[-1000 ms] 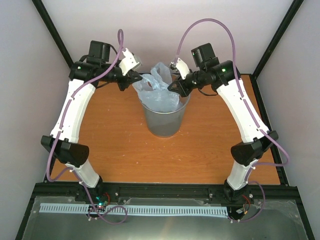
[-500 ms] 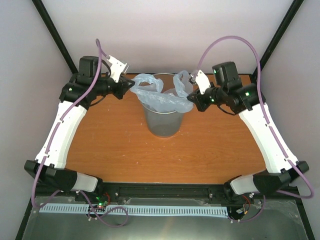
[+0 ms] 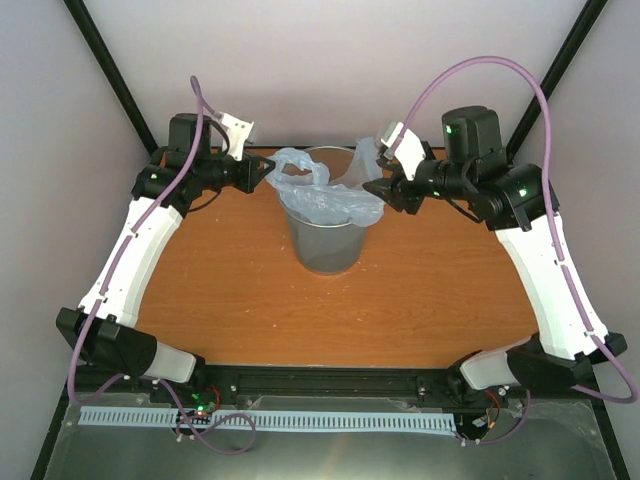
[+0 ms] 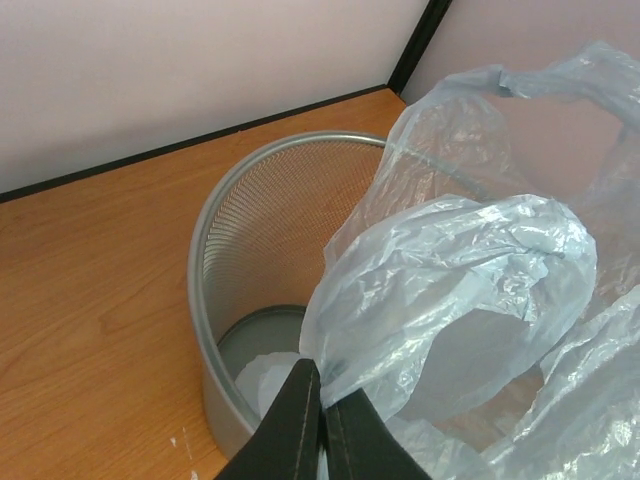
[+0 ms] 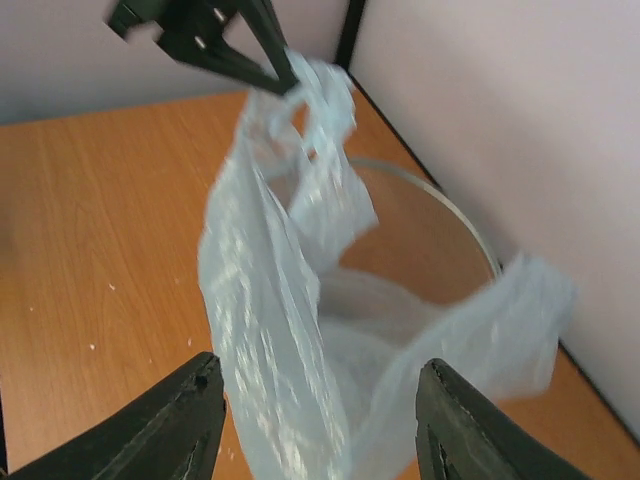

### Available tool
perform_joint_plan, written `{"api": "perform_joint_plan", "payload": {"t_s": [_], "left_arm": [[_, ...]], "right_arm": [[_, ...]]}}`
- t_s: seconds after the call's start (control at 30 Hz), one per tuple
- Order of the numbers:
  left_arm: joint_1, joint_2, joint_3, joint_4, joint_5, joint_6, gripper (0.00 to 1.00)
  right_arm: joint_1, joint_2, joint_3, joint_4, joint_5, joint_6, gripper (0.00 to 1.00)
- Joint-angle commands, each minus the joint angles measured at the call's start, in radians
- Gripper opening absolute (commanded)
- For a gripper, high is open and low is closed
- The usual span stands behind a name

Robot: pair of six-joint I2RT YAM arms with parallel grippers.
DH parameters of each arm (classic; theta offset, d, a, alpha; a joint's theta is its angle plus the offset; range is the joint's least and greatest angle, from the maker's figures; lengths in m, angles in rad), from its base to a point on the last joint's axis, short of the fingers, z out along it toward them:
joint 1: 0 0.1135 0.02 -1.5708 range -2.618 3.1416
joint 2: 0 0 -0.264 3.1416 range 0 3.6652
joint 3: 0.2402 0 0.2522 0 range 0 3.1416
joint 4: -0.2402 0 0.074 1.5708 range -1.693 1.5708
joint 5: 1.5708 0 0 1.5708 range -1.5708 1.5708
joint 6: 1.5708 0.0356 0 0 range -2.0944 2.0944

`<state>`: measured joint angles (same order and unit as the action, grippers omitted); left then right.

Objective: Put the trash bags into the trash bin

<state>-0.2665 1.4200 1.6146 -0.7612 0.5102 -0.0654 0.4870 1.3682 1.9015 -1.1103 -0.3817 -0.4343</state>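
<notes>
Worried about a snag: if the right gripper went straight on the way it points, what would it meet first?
Most likely the trash bag: its loose plastic hangs just ahead of the right gripper, between its open fingers. The trash bin rim lies behind; depth is unclear.

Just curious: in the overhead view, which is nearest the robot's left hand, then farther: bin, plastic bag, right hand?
1. The plastic bag, pinched in the left hand.
2. The bin, just right of it.
3. The right hand, beyond the bin.

Top view looks down from the near side over the table (image 3: 230, 290); wrist views closely face the shared trash bin (image 3: 322, 240) from left and right
</notes>
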Motion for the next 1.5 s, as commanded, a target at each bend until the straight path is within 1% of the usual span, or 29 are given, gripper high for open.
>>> {"api": "perform_joint_plan", "payload": {"t_s": [0.0,0.1,0.23,0.4,0.47,0.6,0.8,0.87,0.97,1.0,1.03,1.07,1.1,1.13,1.17,1.23,1.3,1.37,1.43,1.47], "left_arm": [[0.004,0.007,0.052,0.054,0.033,-0.027,0.01],[0.004,0.002,0.059,0.058,0.037,-0.022,0.01],[0.004,-0.007,0.063,0.056,0.035,-0.014,0.01],[0.004,-0.016,0.06,0.049,0.02,-0.008,0.01],[0.004,-0.019,0.057,0.046,0.009,-0.008,0.01],[0.006,-0.024,0.054,0.045,0.001,0.0,0.01],[0.007,-0.026,0.061,0.045,-0.012,0.001,0.01],[0.007,-0.026,0.068,0.041,-0.008,0.008,0.01],[0.007,-0.025,0.082,0.029,0.005,0.023,0.01],[0.007,-0.022,0.09,0.021,0.01,0.03,0.04],[0.007,-0.019,0.1,0.015,0.019,0.045,0.13],[0.007,-0.012,0.111,0.008,0.032,0.062,0.29],[0.007,0.0,0.132,-0.001,0.043,0.082,0.49],[0.007,0.012,0.166,-0.014,0.049,0.104,0.63],[0.007,0.037,0.195,-0.028,0.052,0.132,0.7],[0.007,0.091,0.277,-0.083,0.058,0.208,0.75],[0.007,0.159,0.383,-0.185,0.111,0.331,0.77],[0.007,0.225,0.483,-0.312,0.162,0.494,0.79],[0.007,0.279,0.553,-0.411,0.164,0.613,0.81],[0.007,0.3,0.579,-0.431,0.163,0.648,0.82]], "right_arm": [[0.04,0.111,0.115,-0.042,-0.078,-0.097,0.53],[0.044,0.211,0.221,-0.079,-0.106,-0.079,0.57],[0.044,0.351,0.385,-0.198,-0.166,-0.105,0.6],[0.045,0.455,0.486,-0.358,-0.213,-0.125,0.64],[0.045,0.459,0.482,-0.395,-0.23,-0.123,0.65],[0.045,0.427,0.408,-0.396,-0.241,-0.12,0.66],[0.046,0.422,0.362,-0.395,-0.234,-0.085,0.67],[0.045,0.44,0.381,-0.388,-0.201,-0.06,0.69],[0.045,0.467,0.446,-0.361,-0.212,-0.033,0.72],[0.045,0.476,0.477,-0.348,-0.224,-0.018,0.73],[0.045,0.484,0.494,-0.339,-0.237,-0.005,0.74],[0.046,0.493,0.506,-0.335,-0.246,0.003,0.75],[0.048,0.5,0.515,-0.337,-0.251,0.006,0.74],[0.052,0.507,0.519,-0.343,-0.25,0.004,0.74],[0.055,0.511,0.519,-0.354,-0.249,-0.005,0.73],[0.062,0.516,0.518,-0.382,-0.243,-0.026,0.72],[0.068,0.513,0.512,-0.395,-0.237,-0.039,0.7],[0.072,0.501,0.492,-0.396,-0.23,-0.05,0.7],[0.072,0.496,0.475,-0.396,-0.219,-0.059,0.7],[0.074,0.498,0.468,-0.396,-0.212,-0.062,0.7]]}}
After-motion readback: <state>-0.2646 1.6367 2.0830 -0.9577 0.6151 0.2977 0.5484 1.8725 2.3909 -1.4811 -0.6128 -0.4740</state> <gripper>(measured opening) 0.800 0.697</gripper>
